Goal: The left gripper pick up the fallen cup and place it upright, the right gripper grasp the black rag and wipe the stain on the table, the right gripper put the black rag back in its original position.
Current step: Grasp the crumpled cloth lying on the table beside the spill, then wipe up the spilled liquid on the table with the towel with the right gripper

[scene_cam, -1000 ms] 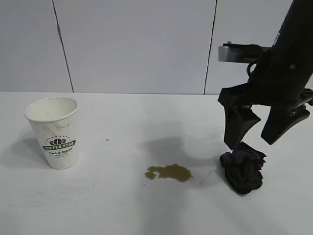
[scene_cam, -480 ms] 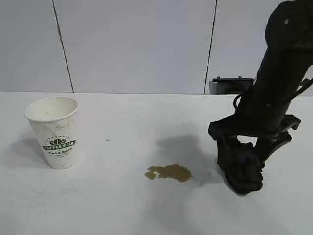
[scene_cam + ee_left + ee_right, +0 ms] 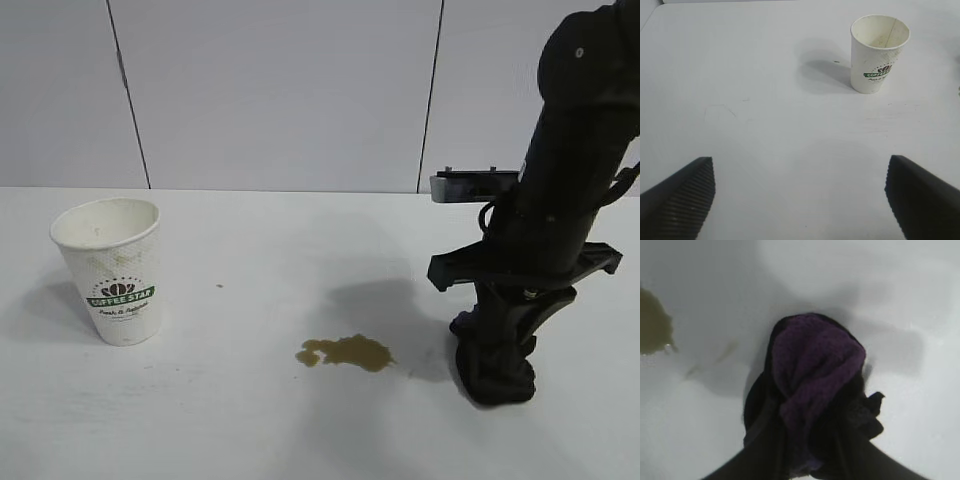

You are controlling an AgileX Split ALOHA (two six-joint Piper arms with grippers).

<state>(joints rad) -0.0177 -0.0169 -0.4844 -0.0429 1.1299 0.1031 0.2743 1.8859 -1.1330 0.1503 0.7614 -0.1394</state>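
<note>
**Exterior view: rag pinched at table's right**

The black rag [image 3: 495, 370] is lying at four o'clock on the table [image 3: 250, 420], the right gripper [image 3: 500, 345] pinching it. The stain [image 3: 346, 352] is sitting just beside; the cup [image 3: 112, 270] is standing upright at nine o'clock. The left gripper [image 3: 800, 197] is hovering spread.

Looks like a robot lab or test bench, not a home. Wide plain white table [image 3: 250, 430] backed by bare white wall panels [image 3: 280, 90] with dark vertical seams. A black robot arm [image 3: 570, 180] with cables works over it; staged props only: paper cup [image 3: 110, 270], brown stain [image 3: 345, 352].
</note>
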